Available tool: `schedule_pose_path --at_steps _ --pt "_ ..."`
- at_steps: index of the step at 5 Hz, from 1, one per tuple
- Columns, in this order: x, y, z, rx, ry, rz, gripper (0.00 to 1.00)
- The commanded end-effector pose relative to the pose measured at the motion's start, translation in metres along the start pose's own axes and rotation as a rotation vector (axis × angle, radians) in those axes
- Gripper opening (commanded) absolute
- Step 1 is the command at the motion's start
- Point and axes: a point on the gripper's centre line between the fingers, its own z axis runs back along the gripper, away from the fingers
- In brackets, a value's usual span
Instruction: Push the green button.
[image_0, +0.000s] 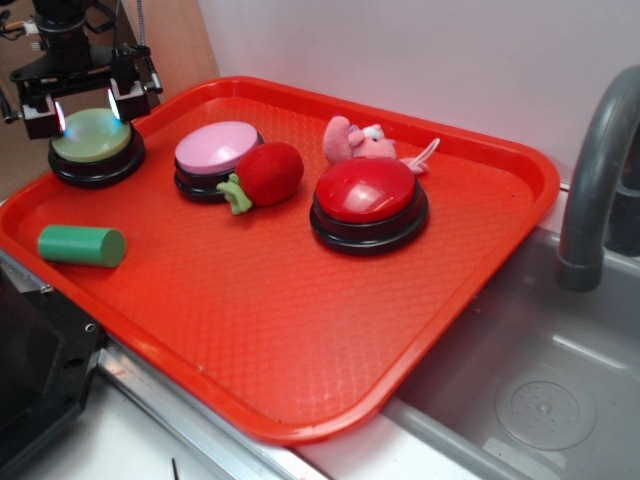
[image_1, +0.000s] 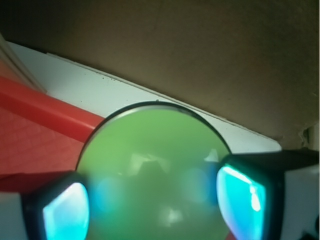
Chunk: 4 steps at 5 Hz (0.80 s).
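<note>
**Nearly on the button: pincer poised over green button, press not confirmed**

Already lined up. Green button sitting at the far left corner of the red tray, pale dome on a black ring. Pincer directly above it, fingers apart, one to each side of the dome's far edge. Fingertips at or just over the dome in the exterior view; contact or none, cannot tell. Wrist view filled by the green dome, both finger pads glowing cyan at the near corners, dome centred between them.

Done, by the look of things: approach and alignment. Left to do, as a judgement only: the downward press itself, or the finish of it, then a lift clear. No sign in either view of the dome sunk into its ring, so the press not taken as made.

Elsewhere on the tray: pink button just right of the green one, a red strawberry toy touching its near right side; red button toward the middle, a small pink plush just beyond it; darker green cylinder lying on its side near the left edge, well apart from the pincer. Grey sink and faucet to the right of the tray.

Brands, labels, writing: none readable on buttons, tray, toys or pincer in either view.
</note>
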Motion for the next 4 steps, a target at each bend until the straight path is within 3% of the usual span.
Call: schedule_pose_path --at_steps 1,2,4 --pt "-0.005 0.013 0.016 -0.016 -0.011 -0.009 1.0" --pt "-0.01 0.005 0.032 -0.01 -0.06 -0.038 1.0" --pt "-0.019 -0.005 0.051 0.016 -0.078 -0.06 1.0"
